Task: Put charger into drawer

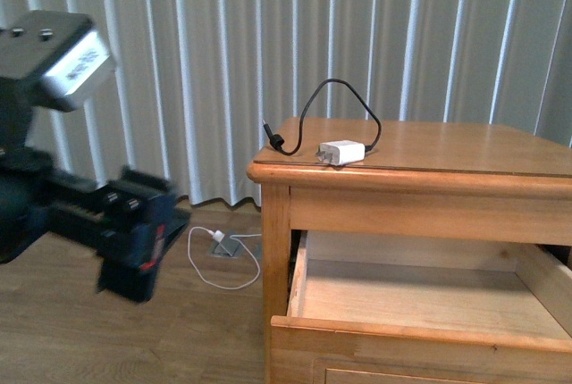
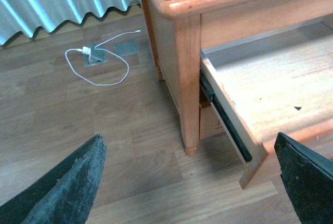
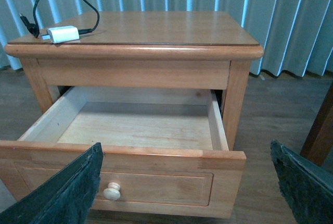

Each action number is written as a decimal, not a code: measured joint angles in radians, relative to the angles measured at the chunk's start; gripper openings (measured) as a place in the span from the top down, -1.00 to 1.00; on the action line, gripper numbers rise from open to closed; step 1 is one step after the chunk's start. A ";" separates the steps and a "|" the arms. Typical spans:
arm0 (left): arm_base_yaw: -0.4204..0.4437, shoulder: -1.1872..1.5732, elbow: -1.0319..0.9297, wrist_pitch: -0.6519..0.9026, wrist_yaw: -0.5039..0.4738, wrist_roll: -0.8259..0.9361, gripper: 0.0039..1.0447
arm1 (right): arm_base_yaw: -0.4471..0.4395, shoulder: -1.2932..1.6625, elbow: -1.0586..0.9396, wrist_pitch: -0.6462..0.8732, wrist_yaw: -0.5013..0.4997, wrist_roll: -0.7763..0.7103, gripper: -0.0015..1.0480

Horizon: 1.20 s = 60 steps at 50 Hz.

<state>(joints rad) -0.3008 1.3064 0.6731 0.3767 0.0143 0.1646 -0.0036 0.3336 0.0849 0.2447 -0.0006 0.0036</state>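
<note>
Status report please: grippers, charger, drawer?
Left gripper open, empty. Right gripper open, empty. Charger on nightstand, near corner. Drawer open, no obstruction seen.

Soft, even daylight is filtered through the pleated white curtains (image 1: pixel 179 62), which are rendered bluish in both wrist views. A mild sheen is seen on the light-brown wooden cabinet top (image 1: pixel 465 147). The bulky black left arm (image 1: pixel 80 196) is blurred in the front view, and the left gripper's dark fingers (image 2: pixel 67 190) are shown out of focus, close to the lens
</note>
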 joint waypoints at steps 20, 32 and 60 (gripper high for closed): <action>-0.121 0.576 0.640 0.036 -0.087 0.042 -0.89 | 0.000 0.000 0.000 0.000 0.000 0.000 -0.83; -0.156 0.764 0.912 -0.029 -0.102 0.044 -0.89 | 0.000 0.000 0.000 0.000 0.000 0.000 -0.83; -0.167 0.986 1.230 -0.179 -0.068 0.045 -0.89 | 0.000 0.000 0.000 0.000 0.000 0.000 -0.83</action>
<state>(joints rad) -0.4679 2.2929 1.9034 0.1982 -0.0540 0.2092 -0.0036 0.3336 0.0849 0.2447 -0.0006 0.0036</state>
